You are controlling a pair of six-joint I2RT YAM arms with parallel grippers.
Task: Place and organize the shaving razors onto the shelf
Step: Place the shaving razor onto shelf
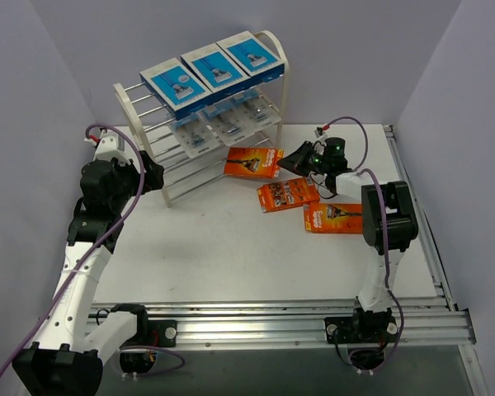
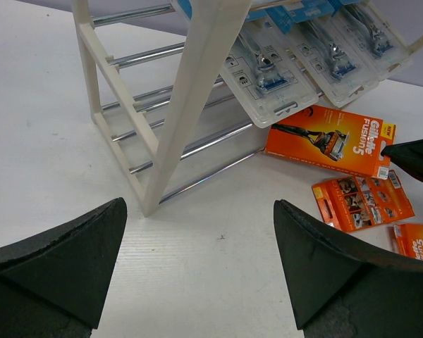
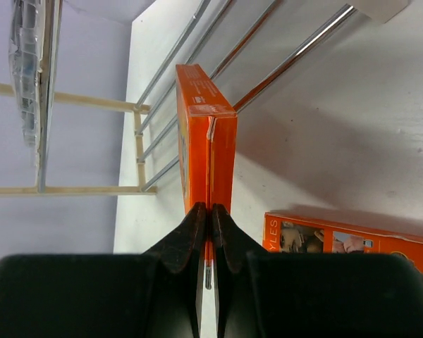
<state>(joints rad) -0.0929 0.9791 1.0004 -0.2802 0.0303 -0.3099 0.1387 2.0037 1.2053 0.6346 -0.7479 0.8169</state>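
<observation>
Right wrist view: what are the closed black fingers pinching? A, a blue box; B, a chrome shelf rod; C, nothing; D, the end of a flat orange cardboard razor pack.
D: the right fingers are shut on the thin end flap of the flat orange cardboard razor pack.

A white table is sitting between lavender walls, with metal rails running along its near edge.
</observation>
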